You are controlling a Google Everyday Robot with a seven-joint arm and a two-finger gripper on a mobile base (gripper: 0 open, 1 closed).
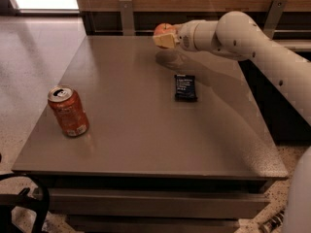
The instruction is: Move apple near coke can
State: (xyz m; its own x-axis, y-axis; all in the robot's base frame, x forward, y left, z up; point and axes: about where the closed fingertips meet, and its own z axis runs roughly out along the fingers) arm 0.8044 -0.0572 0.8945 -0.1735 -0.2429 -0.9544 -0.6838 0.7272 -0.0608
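the grey bench [146, 144] carries the upright coke can [68, 111] near its front left corner and a flat dark blue packet [185, 87] right of centre, well apart from the can. the white arm [252, 47] reaches in from the right to the far edge. there the pincer [164, 38] is clenched on the apple [163, 29], holding it clear of the surface and well apart from the can.

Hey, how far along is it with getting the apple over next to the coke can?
Grasp looks done: the gripper holds the apple at the far edge of the table, apparently raised above the surface. In hand: the carry. Left: the coke can stands near the front-left corner, far from the apple, so the whole trip across and the set-down remain.
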